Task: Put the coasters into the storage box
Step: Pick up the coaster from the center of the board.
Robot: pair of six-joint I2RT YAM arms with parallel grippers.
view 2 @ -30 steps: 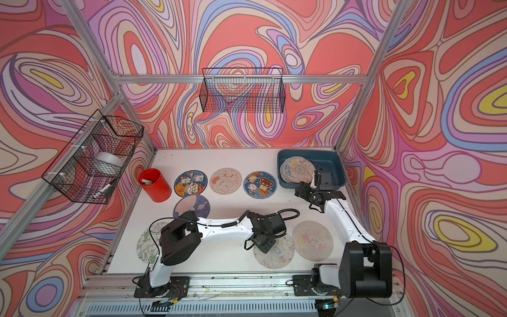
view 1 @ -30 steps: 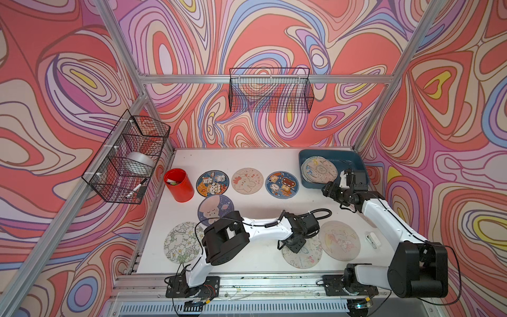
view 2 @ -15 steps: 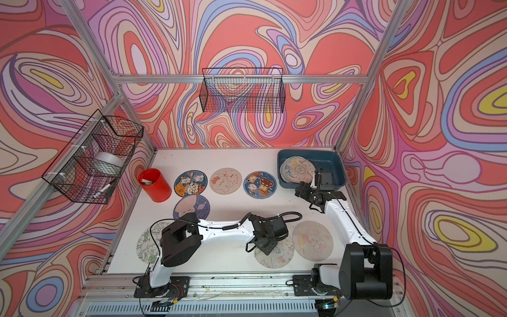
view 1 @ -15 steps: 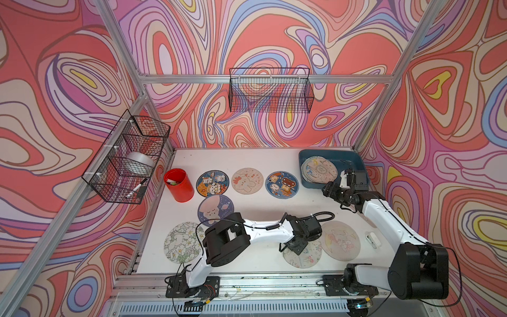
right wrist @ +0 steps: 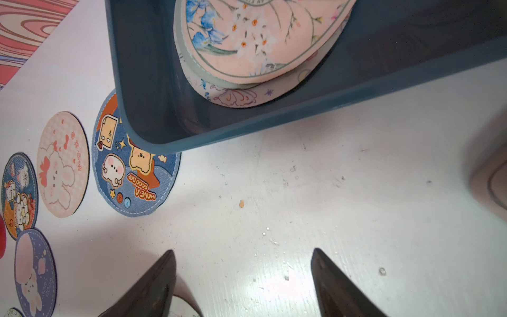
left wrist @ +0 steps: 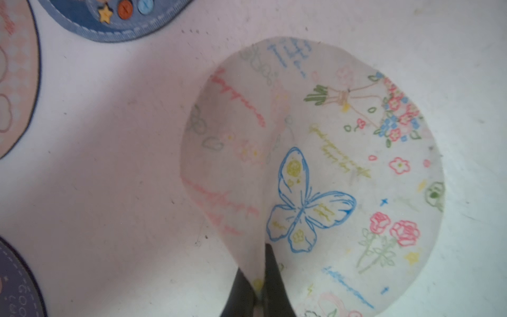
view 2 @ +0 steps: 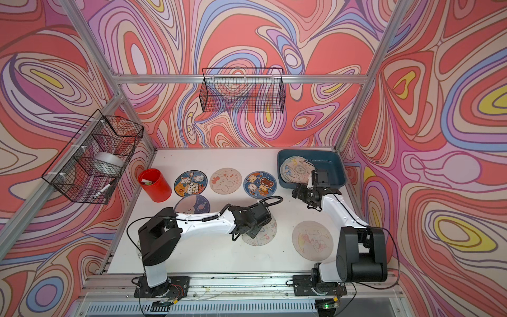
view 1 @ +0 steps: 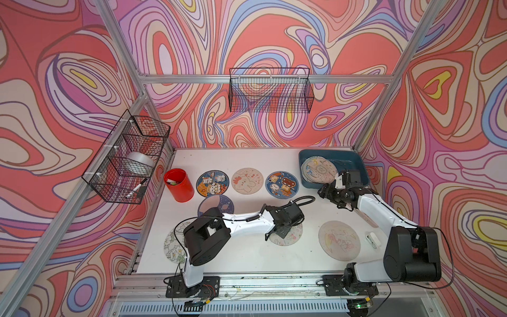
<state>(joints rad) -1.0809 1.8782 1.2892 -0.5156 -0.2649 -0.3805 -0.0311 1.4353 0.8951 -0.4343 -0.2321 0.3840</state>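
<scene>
The butterfly coaster lies on the white desk, its edge buckled and pinched by the left gripper, fingers shut on it; other coasters sit stacked in the storage box at the far right corner; the right gripper hovers just beside it, fingers spread wide, holding nothing.

Glossy plastic storage box, matt fabric coasters, scuffed white table
</scene>
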